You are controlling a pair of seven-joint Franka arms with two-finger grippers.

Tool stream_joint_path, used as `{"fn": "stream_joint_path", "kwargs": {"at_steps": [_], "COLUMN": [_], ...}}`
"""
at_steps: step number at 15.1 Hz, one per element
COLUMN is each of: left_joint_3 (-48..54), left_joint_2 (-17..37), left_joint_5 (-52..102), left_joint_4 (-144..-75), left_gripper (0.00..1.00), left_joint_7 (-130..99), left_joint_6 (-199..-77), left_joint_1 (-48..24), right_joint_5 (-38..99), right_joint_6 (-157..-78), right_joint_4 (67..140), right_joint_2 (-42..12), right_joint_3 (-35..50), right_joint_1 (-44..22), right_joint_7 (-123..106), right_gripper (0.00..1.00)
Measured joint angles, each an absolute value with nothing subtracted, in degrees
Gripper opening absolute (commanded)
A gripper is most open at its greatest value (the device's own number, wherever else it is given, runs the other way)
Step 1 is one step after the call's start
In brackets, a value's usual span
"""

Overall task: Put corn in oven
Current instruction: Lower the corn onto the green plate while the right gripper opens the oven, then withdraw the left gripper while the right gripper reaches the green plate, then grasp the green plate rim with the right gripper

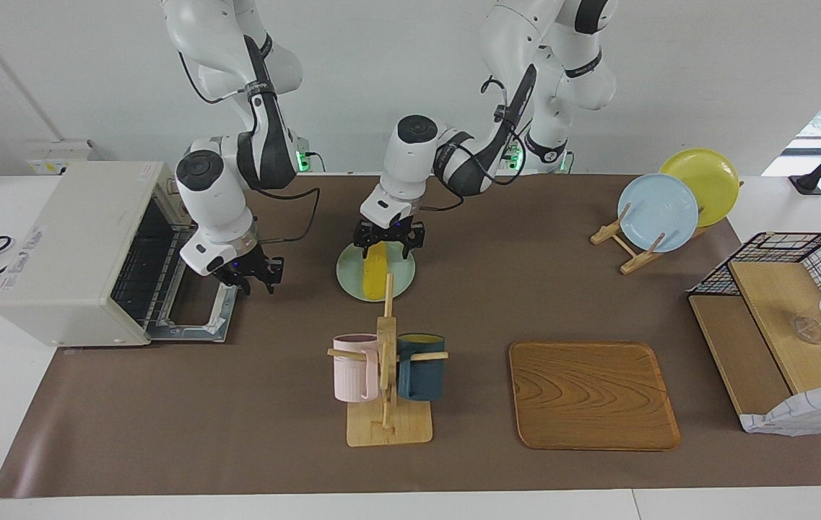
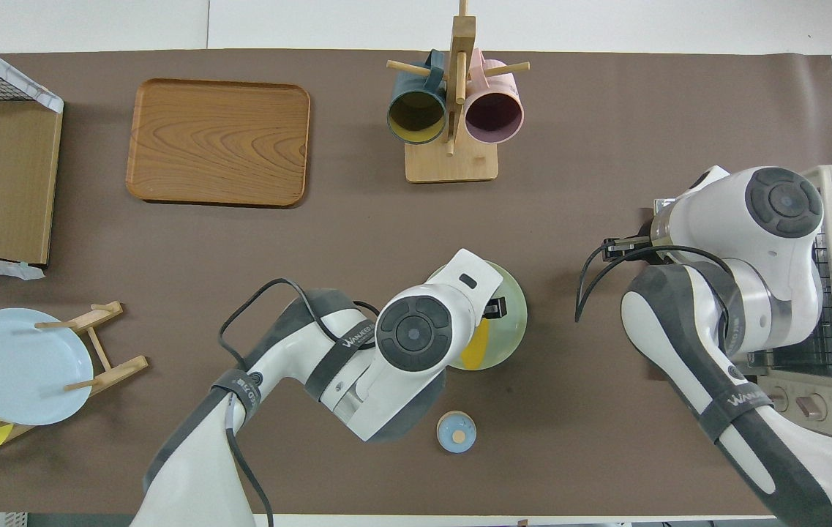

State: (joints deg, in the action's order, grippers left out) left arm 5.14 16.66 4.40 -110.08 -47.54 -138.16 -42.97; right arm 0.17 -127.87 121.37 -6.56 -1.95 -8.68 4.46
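- The left gripper [image 1: 388,247] hangs over the pale green plate [image 1: 401,277], its two fingers spread apart with nothing clamped between them.
- The corn [image 1: 375,269] lies flat on that plate, directly under the spread jaws; its end nearer the robots runs out from under the jaws. Whether the fingertips touch the cob cannot be told.
- In the overhead view the left arm covers most of the cob (only a yellow strip [image 2: 476,344] shows on the plate beside the wrist).
- The right gripper [image 1: 253,276] is over the table, just past the lowered oven [image 1: 71,245] door's edge toward the plate. Its fingers stand apart and hold nothing.
- The oven is open, its wire rack [image 1: 143,266] showing inside; the corn is well apart from it, off to the side of the right gripper's jaws toward the left arm's end.
- A small blue round object [image 2: 456,431] sits on the table nearer the robots than the plate.
- The wooden tray [image 1: 593,395] lies beside the mug rack, toward the left arm's end of the table.
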Motion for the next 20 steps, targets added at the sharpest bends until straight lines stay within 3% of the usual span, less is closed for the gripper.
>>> {"fn": "stream_joint_path", "kwargs": {"at_steps": [4, 8, 10, 15, 19, 20], "left_joint_3": [4.71, 4.34, 4.27, 4.23, 4.26, 4.26], "left_joint_2": [9.67, 5.29, 3.76, 0.11, -1.99, -2.28], "left_joint_5": [4.40, 4.40, 4.40, 3.14, 2.41, 2.34], "left_joint_4": [-107.12, -100.74, -98.96, -98.45, -98.44, -98.44], "left_gripper": [1.00, 1.00, 1.00, 1.00, 1.00, 1.00], "left_joint_7": [-38.95, -27.19, -22.30, -14.88, -14.65, -14.65], "left_joint_6": [-123.36, -108.96, -105.31, -98.47, -94.37, -93.32], "left_joint_1": [-32.96, -21.04, -15.90, -10.28, -9.48, -9.44], "right_joint_5": [0.24, 0.42, 0.53, 0.19, -3.59, -3.81], "right_joint_6": [-126.43, -123.00, -119.68, -114.39, -118.30, -119.49], "right_joint_4": [120.05, 116.83, 112.47, 101.01, 97.65, 97.71], "right_joint_2": [-6.60, -6.81, -7.66, -14.82, -23.36, -24.82], "right_joint_3": [-1.86, -1.23, -1.09, -0.79, -0.74, -0.77], "right_joint_1": [-8.80, -13.03, -17.05, -31.88, -41.24, -41.82], "right_joint_7": [4.46, 7.77, 14.28, 35.76, 48.30, 49.09], "right_gripper": [0.56, 0.79, 1.00, 1.00, 1.00, 0.92]}}
